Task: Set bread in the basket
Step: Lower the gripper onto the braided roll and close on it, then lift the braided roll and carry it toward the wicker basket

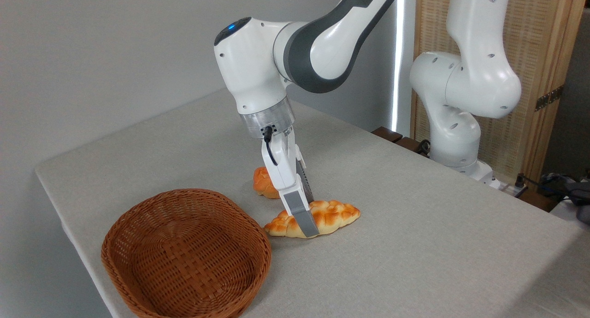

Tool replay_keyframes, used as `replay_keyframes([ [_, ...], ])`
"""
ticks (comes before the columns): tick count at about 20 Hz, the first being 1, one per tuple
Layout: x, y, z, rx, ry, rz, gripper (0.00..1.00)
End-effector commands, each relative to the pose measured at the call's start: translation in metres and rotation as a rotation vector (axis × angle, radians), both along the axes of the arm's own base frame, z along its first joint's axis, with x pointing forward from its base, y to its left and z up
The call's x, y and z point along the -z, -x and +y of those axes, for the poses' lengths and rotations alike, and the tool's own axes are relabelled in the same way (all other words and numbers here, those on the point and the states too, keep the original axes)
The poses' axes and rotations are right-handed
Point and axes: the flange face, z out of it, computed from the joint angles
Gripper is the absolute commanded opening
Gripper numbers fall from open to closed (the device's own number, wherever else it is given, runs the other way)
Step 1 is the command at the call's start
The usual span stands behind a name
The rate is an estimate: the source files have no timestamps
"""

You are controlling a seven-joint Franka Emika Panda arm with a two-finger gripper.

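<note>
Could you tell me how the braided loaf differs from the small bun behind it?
The loaf is long, braided and tapered; the bun is short and rounded. The loaf lies nearer the basket, with the gripper straddling it; the bun sits farther back, partly hidden. Both are golden-orange and lie on the table.

gripper (308,221) astride bread (334,214), beside basket (184,258)

- The arm (322,37) bends down from one o'clock — wrist tilted toward five o'clock.
- The gripper (308,216) is low, its fingers (302,214) straddling something — closure unclear.
</note>
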Motion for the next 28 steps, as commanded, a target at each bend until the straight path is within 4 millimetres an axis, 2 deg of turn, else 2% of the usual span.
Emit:
replay_keyframes([
  [1,0.004,0.001,0.003,0.02,-0.006,-0.006,0.8],
  [3,0.004,0.001,0.003,0.016,-0.003,-0.005,0.64],
  [4,0.004,0.001,0.003,0.015,-0.002,-0.004,0.58],
  [5,0.004,0.001,0.003,0.011,0.002,-0.004,0.56],
  [7,0.003,0.002,0.001,0.011,0.002,-0.002,0.44],
  [11,0.002,0.002,0.001,0.012,0.002,-0.003,0.37],
  [14,-0.001,0.003,-0.001,-0.013,0.033,0.004,0.27],
  [21,-0.003,0.002,-0.002,-0.022,0.045,0.002,0.21],
  [24,-0.011,0.0,-0.003,-0.029,0.05,0.004,0.17],
  [28,-0.032,-0.004,-0.004,-0.064,0.077,0.037,0.17],
])
